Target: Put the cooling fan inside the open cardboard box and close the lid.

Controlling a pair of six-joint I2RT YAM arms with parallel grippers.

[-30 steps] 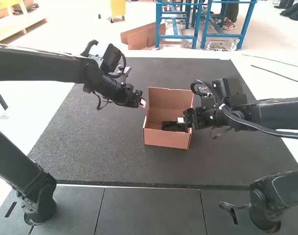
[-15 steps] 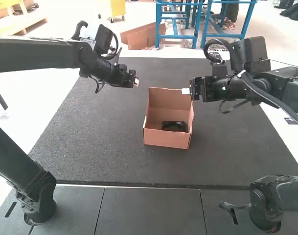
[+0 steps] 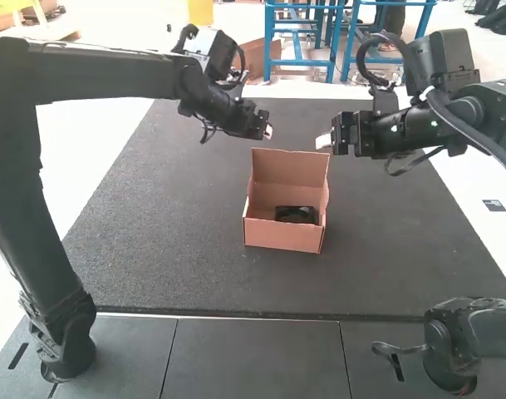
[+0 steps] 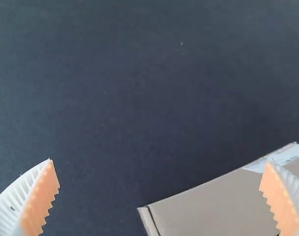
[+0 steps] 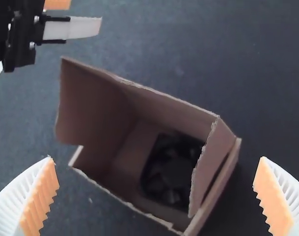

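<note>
While the cooling fan (image 3: pixel 295 214) lies in the cardboard box (image 3: pixel 283 234) at frame centre, the left gripper (image 3: pixel 267 131) and right gripper (image 3: pixel 323 143) hover above. Both are wide open, empty.

High view: cooling fan (image 3: pixel 296 214) is just a dark blob, blades too small to tell, near part hidden behind the front wall of the cardboard box (image 3: pixel 284 235). Right wrist view: fan (image 5: pixel 171 169) partly covered by side flap (image 5: pixel 210 162) at centre right. Left gripper (image 5: pixel 84 14) cut off at upper left edge. Left wrist view: box lid (image 4: pixel 223 206) cut by bottom edge.
</note>
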